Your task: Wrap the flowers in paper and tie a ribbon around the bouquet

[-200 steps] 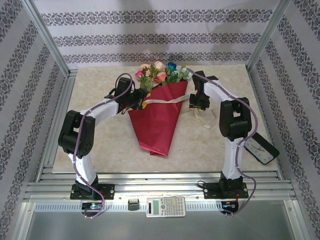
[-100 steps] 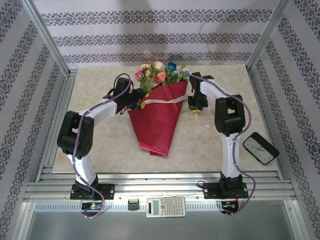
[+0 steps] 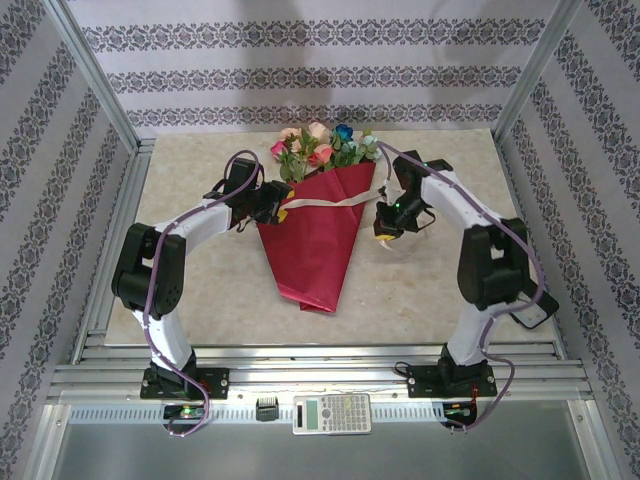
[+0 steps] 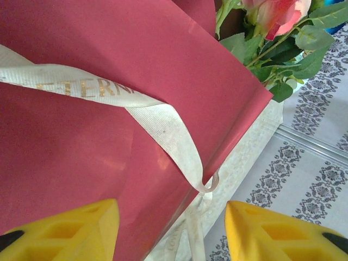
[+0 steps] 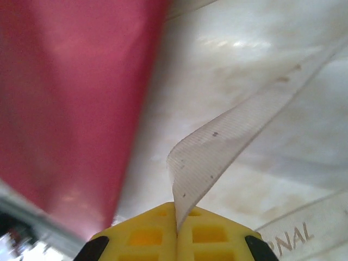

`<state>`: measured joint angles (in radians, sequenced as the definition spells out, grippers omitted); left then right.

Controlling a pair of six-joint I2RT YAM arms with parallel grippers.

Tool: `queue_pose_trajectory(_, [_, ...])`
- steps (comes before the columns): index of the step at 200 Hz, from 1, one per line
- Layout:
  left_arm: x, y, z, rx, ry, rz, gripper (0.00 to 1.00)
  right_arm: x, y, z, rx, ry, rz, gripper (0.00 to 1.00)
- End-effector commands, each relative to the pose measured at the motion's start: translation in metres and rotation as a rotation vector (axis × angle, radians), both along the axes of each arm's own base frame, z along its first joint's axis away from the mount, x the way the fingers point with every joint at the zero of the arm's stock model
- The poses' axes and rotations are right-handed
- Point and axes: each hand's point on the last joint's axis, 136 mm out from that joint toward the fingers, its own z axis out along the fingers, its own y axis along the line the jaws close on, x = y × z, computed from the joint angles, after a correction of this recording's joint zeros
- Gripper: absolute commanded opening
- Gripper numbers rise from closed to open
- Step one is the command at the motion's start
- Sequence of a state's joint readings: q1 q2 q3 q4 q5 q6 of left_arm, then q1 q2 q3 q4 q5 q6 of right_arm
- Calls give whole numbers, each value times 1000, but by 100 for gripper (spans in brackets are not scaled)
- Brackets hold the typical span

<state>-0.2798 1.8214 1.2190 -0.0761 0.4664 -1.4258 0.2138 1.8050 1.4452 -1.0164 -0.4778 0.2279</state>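
While right gripper [image 5: 176, 216] pinches ribbon [image 5: 234, 136] tight just right of bouquet [image 3: 318, 240], ribbon's length runs left-right across bouquet, flowers [image 3: 318, 143] at far end; left gripper [image 4: 171, 225] half open, empty, ribbon fold just ahead

A calculator [image 3: 331, 412] lies on the near metal rail [image 3: 120, 413], a small black block [image 3: 266, 409] just beside it; patterned walls [image 3: 300, 70] surround the beige table [image 3: 410, 290]

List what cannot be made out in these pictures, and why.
- Top view: stems of the flowers, hidden inside the paper.
- Left wrist view: rest of the ribbon lettering, lost at its twist.
- Right wrist view: the paper, blurred; the ribbon runs off the right edge.
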Motion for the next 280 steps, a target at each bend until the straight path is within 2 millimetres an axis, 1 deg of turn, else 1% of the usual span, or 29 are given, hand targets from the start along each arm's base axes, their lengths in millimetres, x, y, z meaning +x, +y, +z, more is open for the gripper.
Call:
queue_pose_trajectory(1, [-7, 7, 1, 11, 26, 13, 54, -4, 30, 42, 236, -66, 8, 0])
queue_pose_trajectory(24, [-12, 12, -6, 36, 74, 30, 54, 6, 44, 77, 362, -154, 9, 0])
queue_pose_trajectory(47, [-18, 21, -15, 48, 153, 115, 56, 16, 62, 109, 489, -205, 42, 0])
queue_pose_trajectory(67, [-14, 29, -19, 44, 187, 208, 58, 20, 78, 130, 553, -239, 90, 0])
queue_pose_trajectory(83, [-9, 35, -23, 45, 215, 280, 58, 21, 88, 137, 579, -246, 114, 0])
queue_pose_trajectory(103, [-11, 44, -40, 43, 290, 360, 57, 27, 98, 145, 599, -268, 122, 0])
queue_pose_trajectory(124, [-11, 51, -54, 29, 337, 435, 54, 34, 109, 155, 619, -287, 123, 0])
queue_pose_trajectory(146, [0, 60, -57, 12, 336, 490, 53, 34, 125, 168, 653, -306, 162, 0])
queue_pose_trajectory(171, [18, 63, -54, 6, 319, 505, 53, 30, 140, 171, 670, -302, 199, 0])
queue_pose_trajectory(189, [21, 61, -57, 6, 341, 499, 53, 31, 147, 172, 674, -302, 207, 0])
queue_pose_trajectory(206, [20, 58, -65, -11, 372, 494, 52, 34, 153, 172, 680, -304, 206, 0])
queue_pose_trajectory(223, [19, 52, -75, -42, 403, 485, 48, 37, 155, 175, 682, -310, 204, 0])
queue_pose_trajectory(244, [20, 51, -84, -64, 419, 499, 42, 39, 159, 175, 685, -311, 209, 0])
queue_pose_trajectory(256, [25, 49, -86, -86, 413, 498, 31, 39, 161, 176, 689, -312, 214, 0])
queue_pose_trajectory(261, [27, 47, -87, -96, 413, 495, 25, 40, 162, 177, 692, -313, 215, 0])
queue_pose_trajectory(265, [29, 46, -87, -104, 408, 492, 20, 40, 163, 176, 694, -310, 216, 0])
queue_pose_trajectory(280, [37, 43, -84, -125, 383, 472, 6, 41, 166, 174, 700, -301, 219, 0])
